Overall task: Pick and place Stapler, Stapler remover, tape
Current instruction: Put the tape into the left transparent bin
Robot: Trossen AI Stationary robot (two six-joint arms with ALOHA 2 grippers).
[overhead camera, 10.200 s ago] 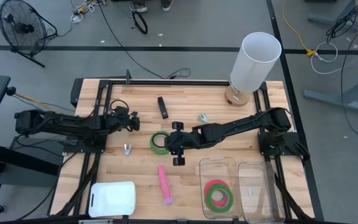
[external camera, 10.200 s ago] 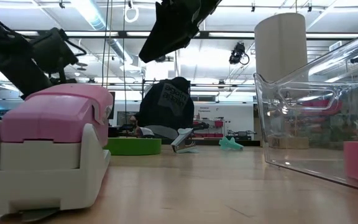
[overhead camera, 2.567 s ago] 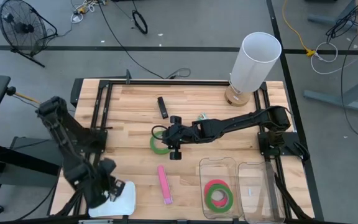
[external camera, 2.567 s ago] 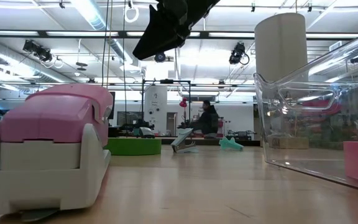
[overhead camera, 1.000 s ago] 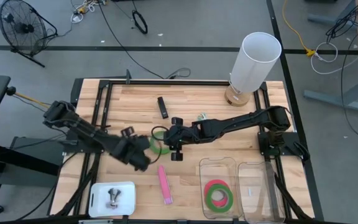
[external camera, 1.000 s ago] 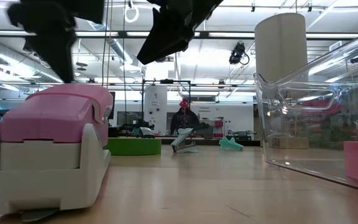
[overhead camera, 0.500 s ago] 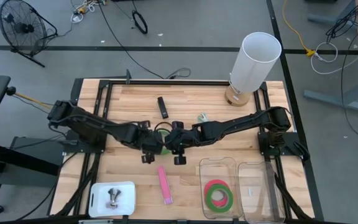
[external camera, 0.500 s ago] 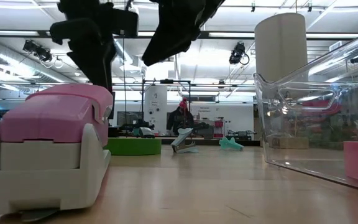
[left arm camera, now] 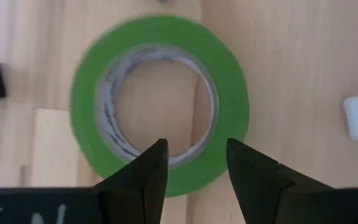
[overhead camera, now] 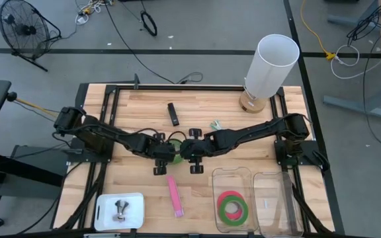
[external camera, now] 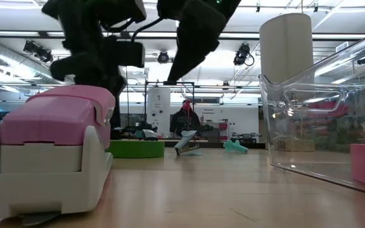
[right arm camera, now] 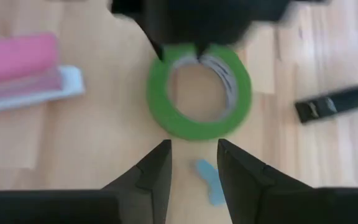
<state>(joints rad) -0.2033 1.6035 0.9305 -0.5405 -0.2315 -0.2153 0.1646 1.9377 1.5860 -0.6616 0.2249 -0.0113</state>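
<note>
Left tool [left arm camera: 192,163], parted, unladen, is hovering over the green tape roll [left arm camera: 160,102]; we're risking collision with the crowding, released right tool [right arm camera: 193,163].

No text, label, brand or number can be read here except "Equipment" on the back wall. Pale marks sit along the dark housing at the edge of the left wrist view, but they are cut off and too blurred to make out.
</note>
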